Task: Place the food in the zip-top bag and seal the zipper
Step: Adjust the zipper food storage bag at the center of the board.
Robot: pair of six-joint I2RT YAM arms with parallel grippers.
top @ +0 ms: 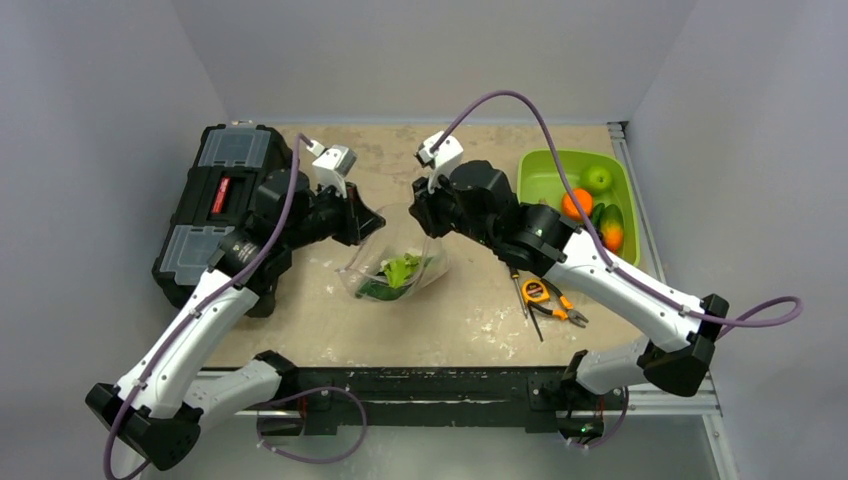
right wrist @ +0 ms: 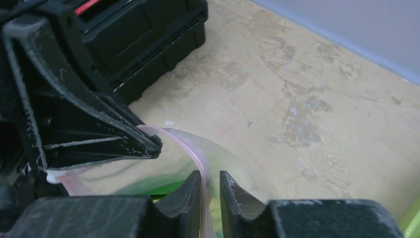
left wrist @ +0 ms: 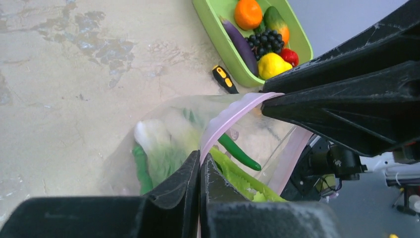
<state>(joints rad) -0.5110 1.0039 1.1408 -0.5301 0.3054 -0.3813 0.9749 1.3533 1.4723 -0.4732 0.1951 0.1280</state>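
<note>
The clear zip-top bag [top: 432, 262] stands mid-table between both arms, its mouth upward. The food [top: 398, 272] lies inside it, green leaves and a pale stalk base [left wrist: 151, 133] showing through the plastic. My left gripper [left wrist: 200, 158] is shut on the pink zipper [left wrist: 233, 116] at the bag's left end [top: 372, 226]. My right gripper [right wrist: 210, 176] is at the other end [top: 425, 218], jaws slightly apart. The zipper [right wrist: 190, 148] runs between them, resting against one finger. Between the two grippers the mouth bows open.
A black toolbox [top: 215, 195] fills the far left. A lime-green bin [top: 545, 180] with fruits stands at the far right. Pliers and a tape measure [top: 545, 298] lie right of the bag, and a screwdriver [left wrist: 224, 79] lies near the bin.
</note>
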